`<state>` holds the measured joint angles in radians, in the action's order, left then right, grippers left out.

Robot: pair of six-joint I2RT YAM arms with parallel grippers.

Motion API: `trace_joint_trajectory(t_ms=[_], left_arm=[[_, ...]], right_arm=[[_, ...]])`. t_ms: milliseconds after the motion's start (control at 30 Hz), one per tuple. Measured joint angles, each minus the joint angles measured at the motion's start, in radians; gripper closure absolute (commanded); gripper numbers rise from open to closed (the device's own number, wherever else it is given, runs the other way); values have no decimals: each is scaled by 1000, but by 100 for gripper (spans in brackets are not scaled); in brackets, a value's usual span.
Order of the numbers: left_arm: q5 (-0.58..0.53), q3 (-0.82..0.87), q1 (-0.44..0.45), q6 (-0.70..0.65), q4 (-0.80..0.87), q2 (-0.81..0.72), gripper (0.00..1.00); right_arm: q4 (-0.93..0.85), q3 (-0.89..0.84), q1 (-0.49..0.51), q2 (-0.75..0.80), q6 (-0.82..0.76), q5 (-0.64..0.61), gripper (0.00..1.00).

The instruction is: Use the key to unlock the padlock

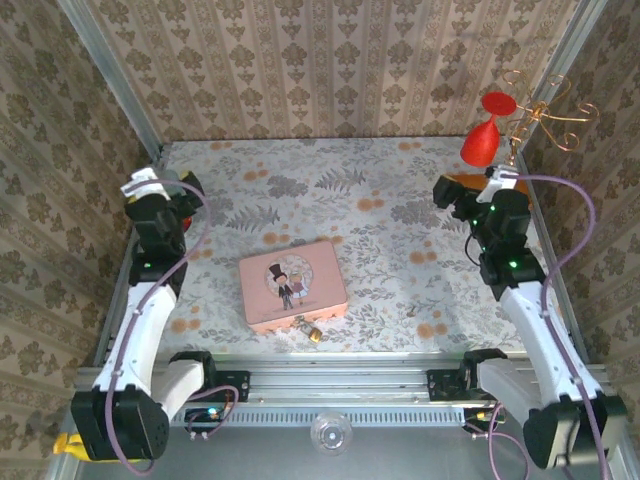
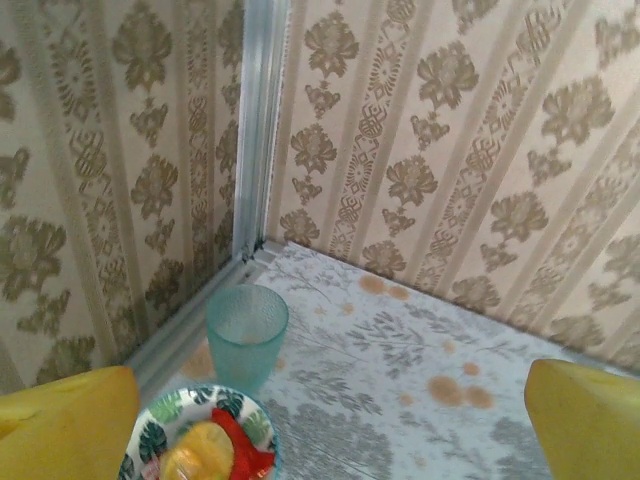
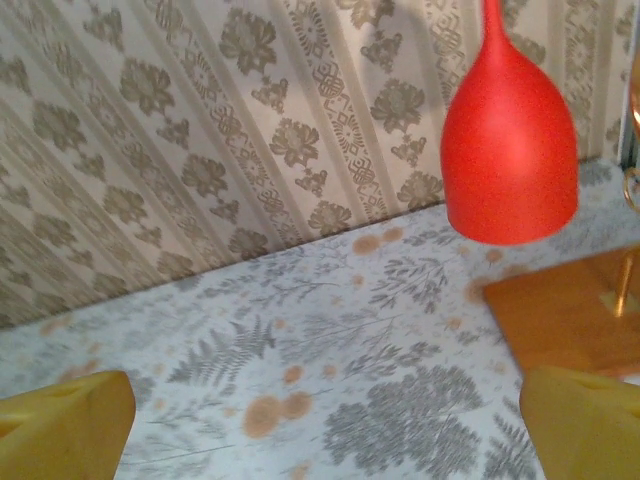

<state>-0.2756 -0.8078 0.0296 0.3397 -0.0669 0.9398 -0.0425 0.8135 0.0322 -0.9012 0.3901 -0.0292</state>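
Note:
The tiny brass-gold padlock (image 1: 312,331) lies on the floral tablecloth, touching the front edge of a pink picture tin (image 1: 292,285). A small pale speck that may be the key (image 1: 411,312) lies to the right of the tin; it is too small to be sure. My left gripper (image 1: 178,190) is held above the table's left side, far from the padlock. Its yellow fingers (image 2: 65,425) stand wide open with nothing between them. My right gripper (image 1: 452,192) is held at the right side, also open, with its yellow fingers (image 3: 585,425) apart over bare cloth.
A teal cup (image 2: 246,330) and a leaf-patterned plate of fruit (image 2: 200,440) stand in the back left corner. At the back right, a red goblet-shaped piece (image 3: 510,150) hangs from a gold wire stand (image 1: 545,115) on a wooden base (image 3: 570,310). Patterned walls enclose the table.

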Motion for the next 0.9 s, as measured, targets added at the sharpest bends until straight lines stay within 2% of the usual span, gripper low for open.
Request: trace_joint_trajectory(t_ms=[133, 267, 367, 433, 500, 600, 667, 767, 900], left_arm=[[158, -14, -76, 148, 150, -101, 0], [421, 140, -153, 249, 122, -233, 0], [587, 161, -156, 270, 154, -206, 0], [644, 153, -114, 257, 199, -166, 0], [647, 146, -15, 225, 262, -152, 0], [584, 116, 216, 158, 351, -153, 0], [522, 91, 368, 124, 387, -151, 0], [426, 66, 551, 89, 405, -130, 0], [299, 64, 747, 58, 400, -74, 0]], right_arm=[[-138, -2, -12, 111, 114, 27, 0], [-237, -4, -15, 150, 166, 97, 0], [-320, -4, -14, 149, 192, 145, 1], [-385, -3, -8, 143, 200, 165, 2], [-449, -1, 5, 133, 212, 174, 3], [-528, -1, 52, 122, 232, 174, 4], [-567, -1, 112, 126, 258, 166, 5], [-603, -8, 219, 146, 306, 130, 7], [-645, -55, 335, 177, 386, 70, 11]])
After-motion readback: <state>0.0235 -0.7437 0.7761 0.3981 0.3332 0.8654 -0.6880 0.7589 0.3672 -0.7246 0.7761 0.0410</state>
